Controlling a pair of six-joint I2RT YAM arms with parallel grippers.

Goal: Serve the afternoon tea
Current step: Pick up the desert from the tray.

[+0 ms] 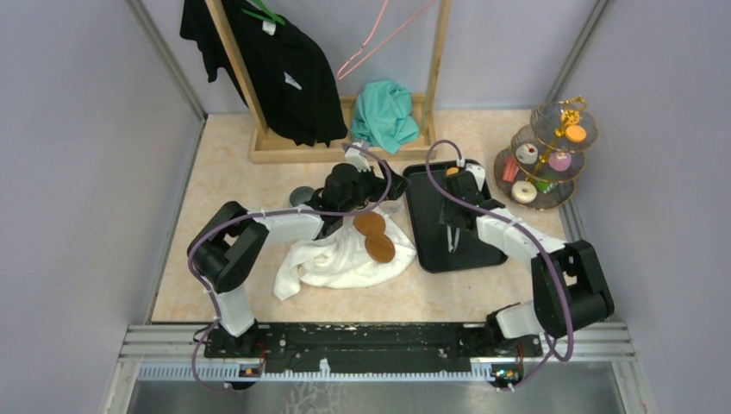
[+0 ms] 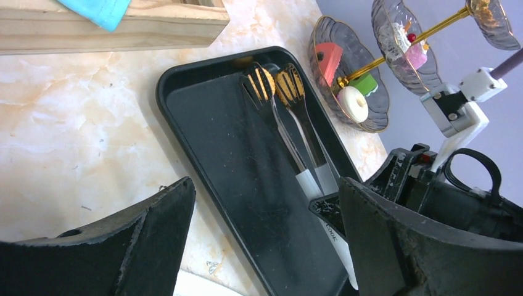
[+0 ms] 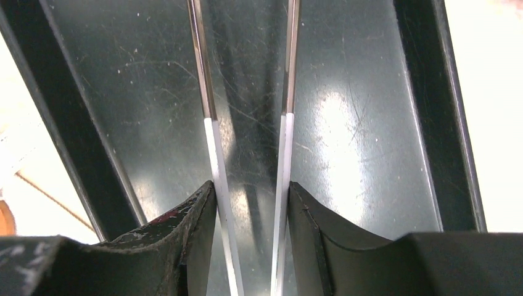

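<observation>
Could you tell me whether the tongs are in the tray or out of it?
In: the tongs sit within the tray rim, right gripper around their handles.

stand (image 2: 377,105) top tier cut by frame edge; tongs (image 3: 284,154) ends cropped

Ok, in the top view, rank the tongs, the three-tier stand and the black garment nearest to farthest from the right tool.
1. Tongs, between the fingers of the right tool.
2. Three-tier stand, at the far right.
3. Black garment, hanging far left.
</observation>
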